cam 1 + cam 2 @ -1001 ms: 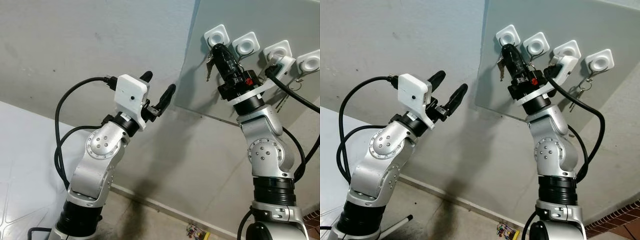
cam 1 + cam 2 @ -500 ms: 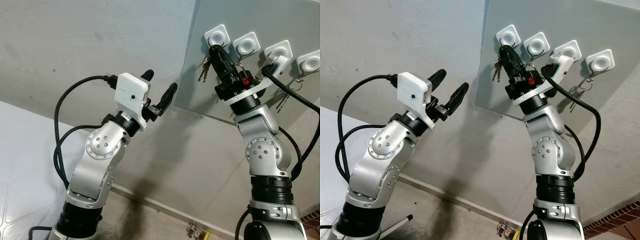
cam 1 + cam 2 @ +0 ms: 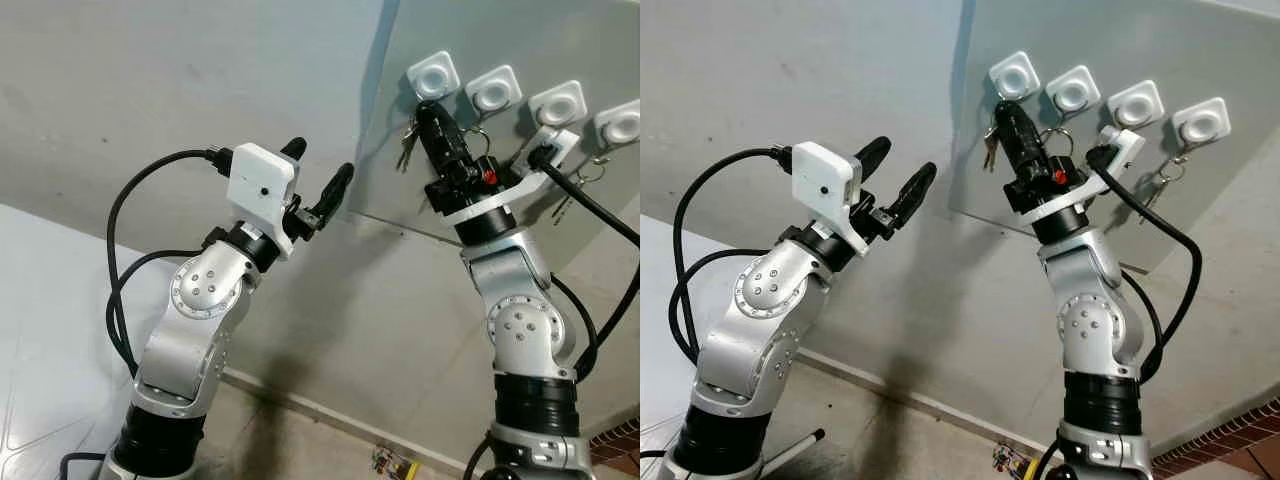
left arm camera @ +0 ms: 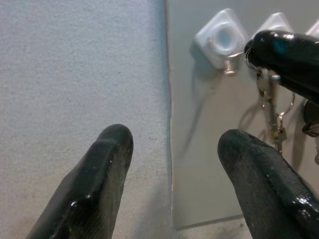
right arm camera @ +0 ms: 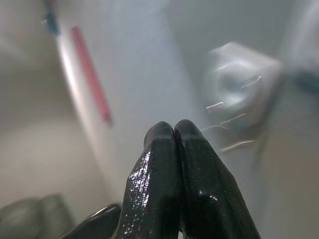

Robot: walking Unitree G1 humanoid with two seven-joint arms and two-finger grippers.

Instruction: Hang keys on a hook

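Grey board (image 3: pixel 520 190): right pincer (image 3: pixel 428 108) (closed) pinches keys (image 3: pixel 406 146) under 4 hooks (image 3: pixel 433 74).

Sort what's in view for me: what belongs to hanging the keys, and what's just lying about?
Belongs to the job:
- small metal keys on a ring, pinched in the shut right gripper
- leftmost white square wall hook on the grey board

Just there:
- open left gripper, idle
- second key bunch hanging from the rightmost hook
- small colourful object on the floor
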